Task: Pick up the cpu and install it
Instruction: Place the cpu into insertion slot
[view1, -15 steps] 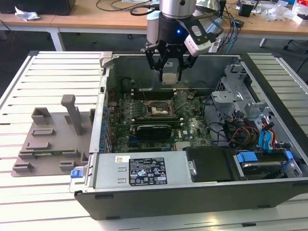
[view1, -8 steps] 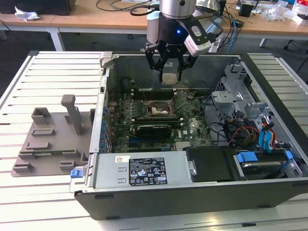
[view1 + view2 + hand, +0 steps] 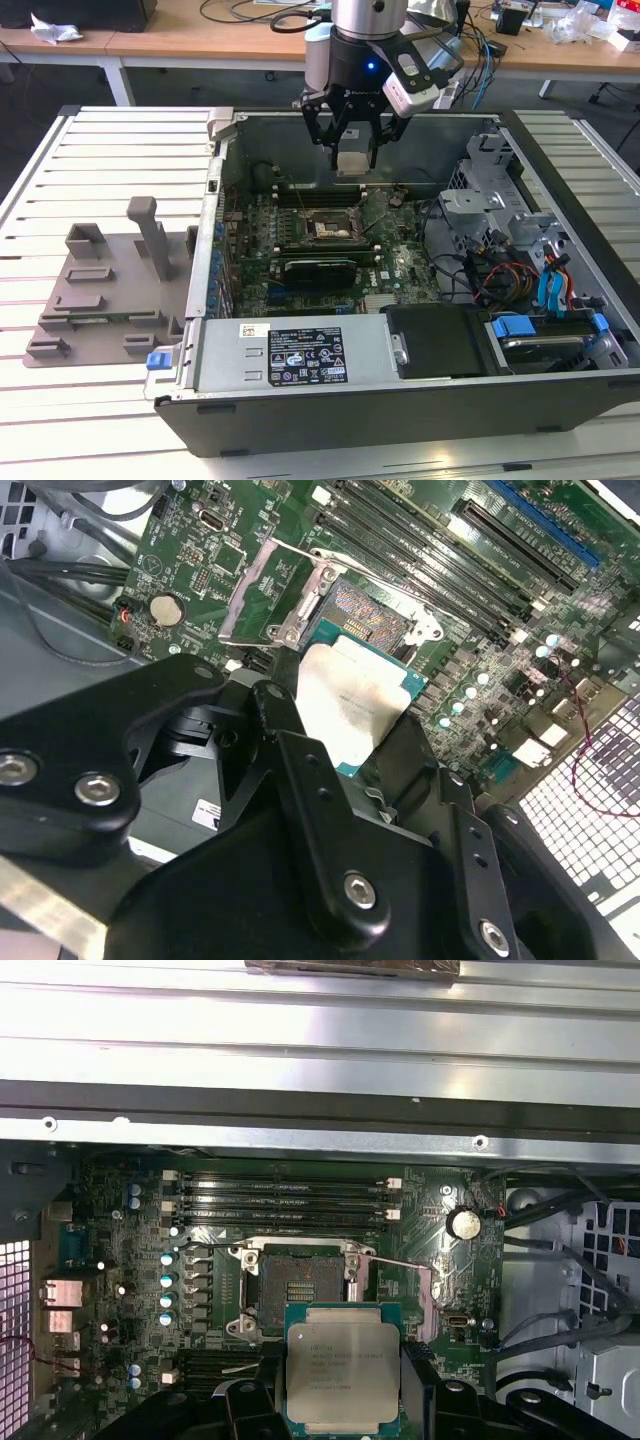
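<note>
Well, on the exterior view's left I see the grey tray (image 3: 100,300); rightward, the open computer case (image 3: 300,360), my gripper (image 3: 353,158) hanging above its board (image 3: 400,265). Both wrist views show me the bare socket (image 3: 300,1295) and the cpu (image 3: 340,1370), pinched flat in narrowed jaws, near it, unseated.

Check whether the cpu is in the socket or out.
Out. The gripper holds the cpu in the air; the socket sits bare.
</note>
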